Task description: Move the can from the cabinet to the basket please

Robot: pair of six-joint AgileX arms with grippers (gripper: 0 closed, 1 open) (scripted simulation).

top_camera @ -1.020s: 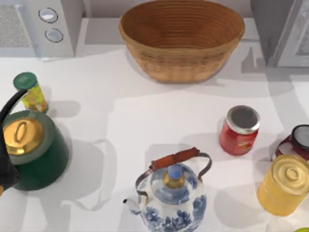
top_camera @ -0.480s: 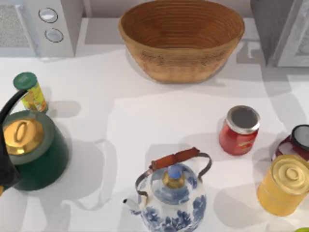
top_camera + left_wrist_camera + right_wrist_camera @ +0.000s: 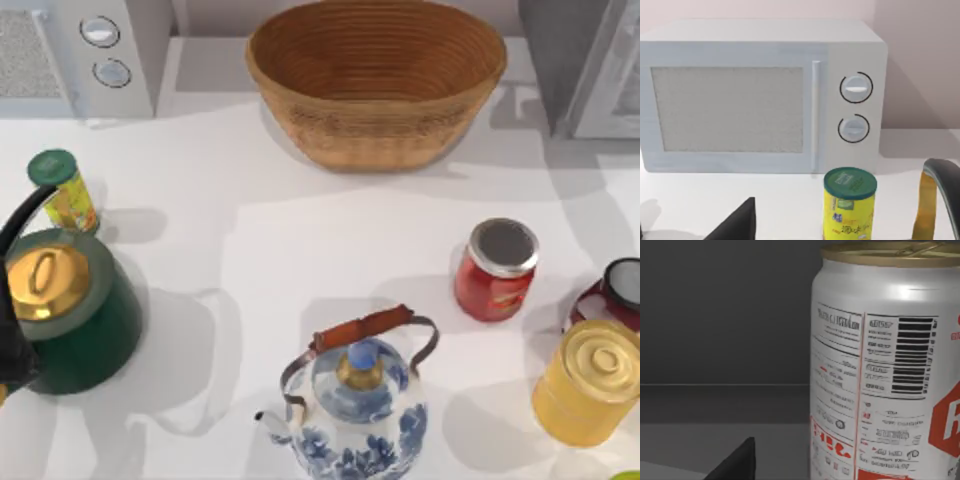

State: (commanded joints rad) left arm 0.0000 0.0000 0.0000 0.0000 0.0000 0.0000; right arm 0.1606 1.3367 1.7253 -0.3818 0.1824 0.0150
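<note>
From my right wrist camera the slim silver-white aluminium can with red lettering (image 3: pixel 885 370) stands upright just ahead of my right hand (image 3: pixel 737 462), its long axis vertical and its dull metal top level. Dark grey walls and a grey shelf floor surround it, so I judge it sits inside the large plain grey cabinet (image 3: pixel 570 60) at the far right of the counter (image 3: pixel 300 250). One dark fingertip of the right hand shows beside the can, not touching it; I cannot tell whether that hand is spread or clenched.

The right arm is clearly the nearer one. My left hand (image 3: pixel 737 225) is parked at the near left, facing the white microwave with two round knobs (image 3: pixel 765 95) and the small yellow container with green cap (image 3: pixel 849 205); its state I cannot tell either.

The large oval tan woven wicker basket (image 3: pixel 375 140) sits at the far middle, left of the cabinet and empty. The coming move, I judge, is a short reach forward, then a carry leftward out past the cabinet's white-framed door (image 3: pixel 620 90), which could snag. The red jar with silver lid (image 3: pixel 497 268) stands nearer, out of that path.
</note>
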